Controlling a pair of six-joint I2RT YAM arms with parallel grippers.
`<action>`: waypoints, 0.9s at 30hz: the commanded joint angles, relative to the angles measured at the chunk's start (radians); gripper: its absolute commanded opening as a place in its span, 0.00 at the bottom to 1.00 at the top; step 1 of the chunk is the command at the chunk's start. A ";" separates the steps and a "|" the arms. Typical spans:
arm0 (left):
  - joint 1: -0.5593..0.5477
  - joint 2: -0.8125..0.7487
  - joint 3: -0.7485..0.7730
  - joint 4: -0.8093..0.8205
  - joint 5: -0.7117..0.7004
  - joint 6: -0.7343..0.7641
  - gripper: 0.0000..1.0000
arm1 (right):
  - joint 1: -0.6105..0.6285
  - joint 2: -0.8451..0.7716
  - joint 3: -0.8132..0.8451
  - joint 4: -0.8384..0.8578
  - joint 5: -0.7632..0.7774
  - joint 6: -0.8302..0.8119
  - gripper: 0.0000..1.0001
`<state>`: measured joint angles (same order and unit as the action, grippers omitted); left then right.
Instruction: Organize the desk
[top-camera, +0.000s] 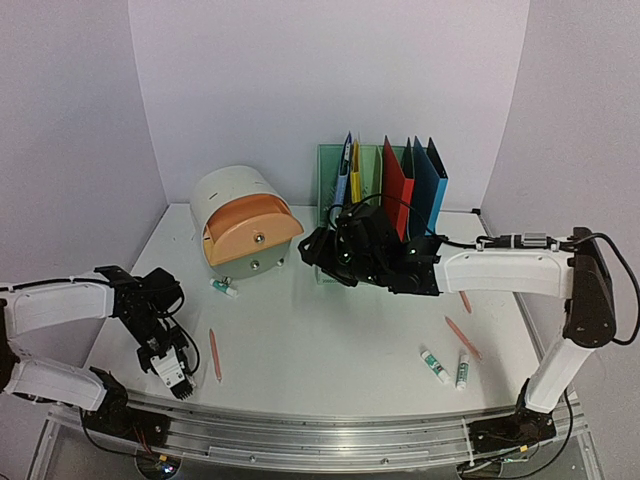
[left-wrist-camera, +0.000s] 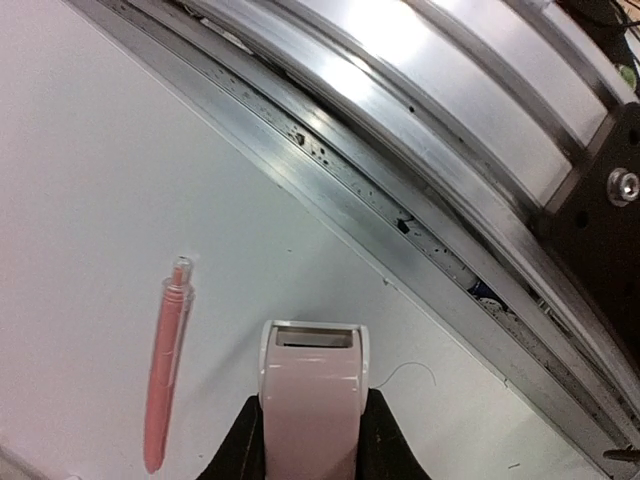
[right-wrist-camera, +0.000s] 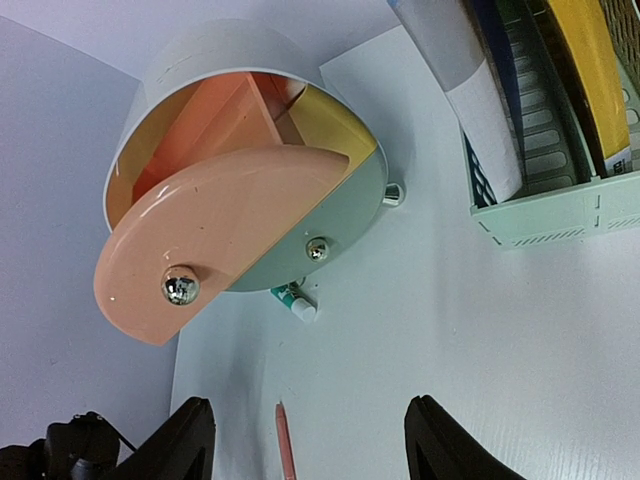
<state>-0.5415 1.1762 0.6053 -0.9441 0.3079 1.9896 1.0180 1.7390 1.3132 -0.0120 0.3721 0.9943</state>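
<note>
The desk (top-camera: 330, 330) is a white tabletop with a silver rail (top-camera: 330, 428) along its front edge. My left gripper (top-camera: 176, 380) is at the front left, just above the desk near the rail. In the left wrist view it (left-wrist-camera: 312, 405) is shut on a small pink and white dispenser (left-wrist-camera: 312, 365). A pink pen (top-camera: 214, 355) lies just to its right and also shows in the left wrist view (left-wrist-camera: 165, 365). My right gripper (top-camera: 318, 250) hovers open and empty at mid-desk, between the organizer and the file rack; in its wrist view it (right-wrist-camera: 310, 410) has wide-apart jaws.
A white drum organizer (top-camera: 243, 228) with a peach drawer swung open stands at the back left, with a glue stick (top-camera: 224, 288) at its foot. A green file rack (top-camera: 385, 190) holds coloured folders. Two pink pens (top-camera: 462, 338) and two glue sticks (top-camera: 434, 365) lie at the right.
</note>
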 joint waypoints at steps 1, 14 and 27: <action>0.000 -0.057 0.182 -0.124 0.158 0.065 0.00 | 0.002 -0.038 0.027 0.012 0.032 -0.014 0.67; 0.000 0.336 1.128 -0.090 0.233 -1.350 0.00 | -0.002 -0.036 0.033 0.012 0.059 -0.011 0.67; 0.024 0.610 1.380 0.010 -0.099 -1.678 0.00 | -0.002 -0.052 0.011 0.012 0.043 0.009 0.67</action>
<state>-0.5269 1.7518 1.8964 -0.9767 0.3314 0.4215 1.0168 1.7386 1.3132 -0.0122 0.4113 0.9960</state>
